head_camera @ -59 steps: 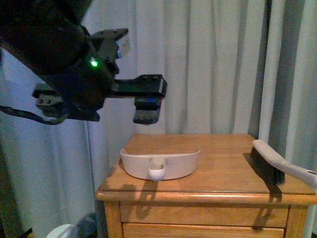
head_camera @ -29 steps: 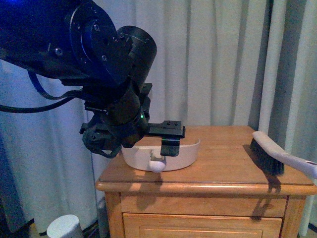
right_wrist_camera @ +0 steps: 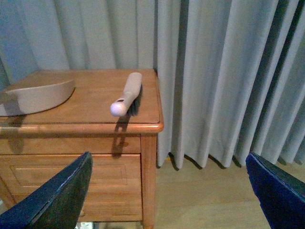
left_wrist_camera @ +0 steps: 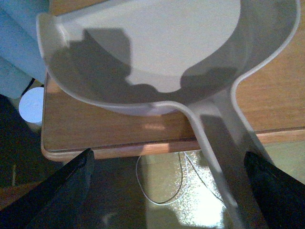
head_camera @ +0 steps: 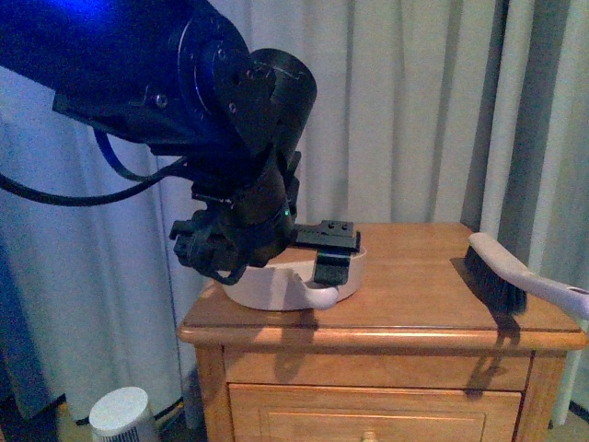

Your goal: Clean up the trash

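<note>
Left wrist view: the left gripper [left_wrist_camera: 169, 193] hung with its two dark fingers [left_wrist_camera: 62, 195] spread wide. The long handle [left_wrist_camera: 224, 143] of the pale, shallow plastic dustpan [left_wrist_camera: 157, 43] ran through the gap between them, nearer one finger than the other and apparently touching that one. The pan itself lay just beyond the fingertips on the honey-coloured wooden nightstand [left_wrist_camera: 95, 129], with its handle overhanging the edge. Front view: the same gripper was low over the dustpan's near rim. Right wrist view: the right gripper [right_wrist_camera: 169, 191] was likewise spread and held nothing. The cream-handled, dark-bristled hand brush [right_wrist_camera: 128, 93] lay ahead of it on the nightstand top, well apart. The trash, a crumpled white paper wad, appeared in no view, neither between the fingers of either gripper nor in the pan. A small white cylindrical object [head_camera: 120, 414] stood on the floor below the left gripper. By this evidence the task was at an early stage: neither tool was grasped, and finding, sweeping up and disposing of the wad all remained to be done.
</note>
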